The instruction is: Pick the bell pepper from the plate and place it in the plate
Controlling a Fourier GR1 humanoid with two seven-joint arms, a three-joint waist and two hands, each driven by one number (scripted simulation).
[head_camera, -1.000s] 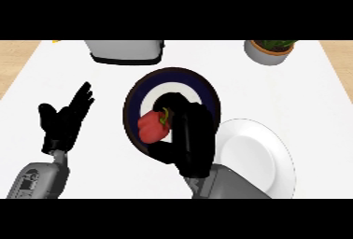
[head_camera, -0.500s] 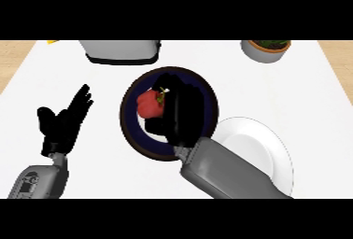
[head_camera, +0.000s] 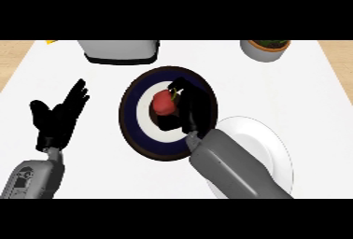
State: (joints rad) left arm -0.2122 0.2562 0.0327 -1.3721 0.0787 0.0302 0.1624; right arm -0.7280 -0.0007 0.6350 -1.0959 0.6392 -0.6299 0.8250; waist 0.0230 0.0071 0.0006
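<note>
A red bell pepper point(head_camera: 163, 104) with a green stem lies near the middle of a dark blue plate point(head_camera: 137, 130) that has a white ring. My right hand point(head_camera: 192, 108) lies over that plate, its fingers curled round the pepper's right side and partly hiding it. A plain white plate point(head_camera: 265, 142) sits just right of the dark one, half covered by my right forearm. My left hand point(head_camera: 59, 119) rests open at the left, fingers pointing up, away from both plates.
A grey toaster-like appliance point(head_camera: 118, 50) stands at the back, left of centre. A pot with a plant point(head_camera: 266, 48) sits at the back right. The wooden floor shows past the white counter's left and right edges.
My right hand has moved slightly up across the dark plate, still closed round the pepper. The pepper has shifted slightly toward the plate's centre. The left hand has stayed in place.
</note>
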